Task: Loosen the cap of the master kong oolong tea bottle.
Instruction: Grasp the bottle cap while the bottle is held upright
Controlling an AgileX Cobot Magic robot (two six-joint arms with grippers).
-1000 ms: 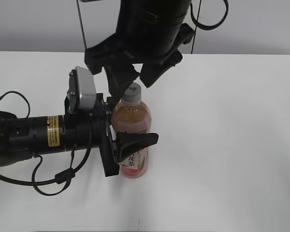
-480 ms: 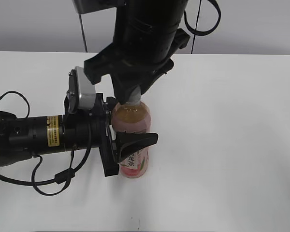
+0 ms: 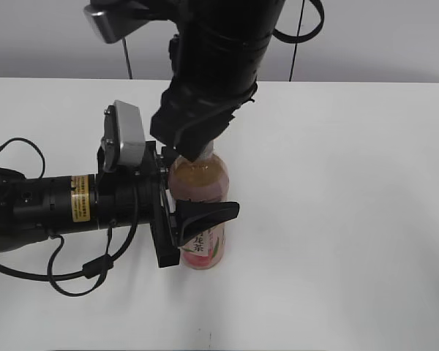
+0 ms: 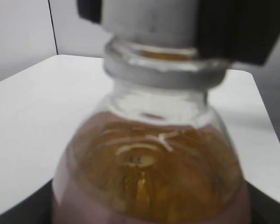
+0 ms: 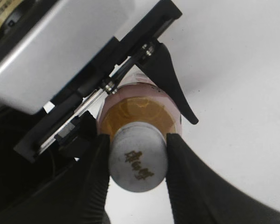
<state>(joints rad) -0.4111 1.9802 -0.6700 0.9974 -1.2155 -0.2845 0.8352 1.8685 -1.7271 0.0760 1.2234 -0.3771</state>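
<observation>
The master kong oolong tea bottle [image 3: 200, 191] stands upright on the white table, pale amber tea above a pink-and-white label. My left gripper [image 3: 186, 219] comes in from the left and is shut on the bottle's body; the bottle's shoulder [image 4: 149, 158] fills the left wrist view. My right gripper [image 3: 194, 150] comes down from above and is shut on the cap, which it hides in the exterior view. In the right wrist view the white cap [image 5: 138, 162] with its dark mark sits squeezed between my two black fingers [image 5: 136, 161].
The white table [image 3: 336, 219] spreads around the bottle. The left arm's body [image 3: 51, 205] and its cable lie across the table's left side. The right arm [image 3: 219, 51] hangs over the middle. A grey wall stands behind.
My right gripper was open above the cap a second ago; it has come down over the cap and closed on it. The left gripper and bottle have not moved.
</observation>
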